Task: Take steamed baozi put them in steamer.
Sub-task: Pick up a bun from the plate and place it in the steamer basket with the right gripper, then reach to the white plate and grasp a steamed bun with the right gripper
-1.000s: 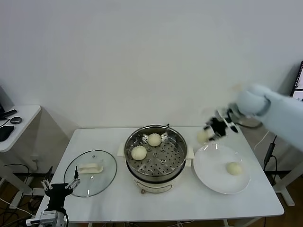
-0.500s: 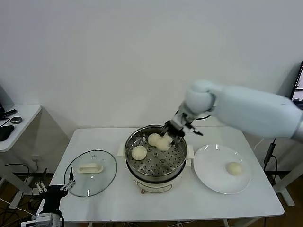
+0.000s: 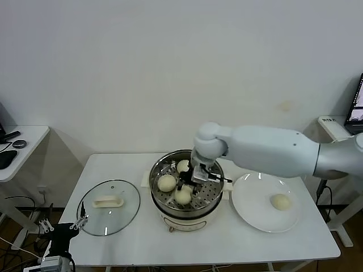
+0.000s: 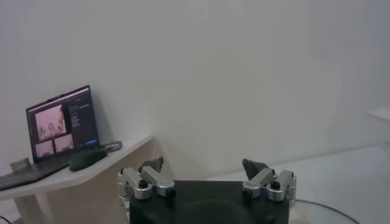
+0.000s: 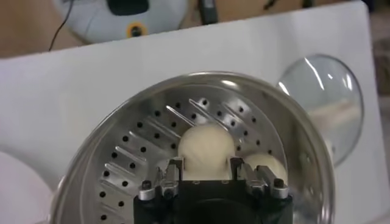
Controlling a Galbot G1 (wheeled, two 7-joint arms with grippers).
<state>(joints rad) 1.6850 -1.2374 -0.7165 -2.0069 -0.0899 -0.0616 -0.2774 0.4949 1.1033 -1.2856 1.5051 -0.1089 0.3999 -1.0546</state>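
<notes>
Right gripper [image 3: 190, 184] inside steamer [image 3: 211, 165], fingers pinching a steamed baozi [image 5: 206, 151] on the perforated tray beside two others, fourth on white plate [image 3: 249, 212]; left gripper [image 4: 206, 176] spread, parked above the table's front left corner.

No legible text, label, brand or number appears — the laptop screen [image 4: 63, 123] shows only blurred windows, too small to read.
</notes>
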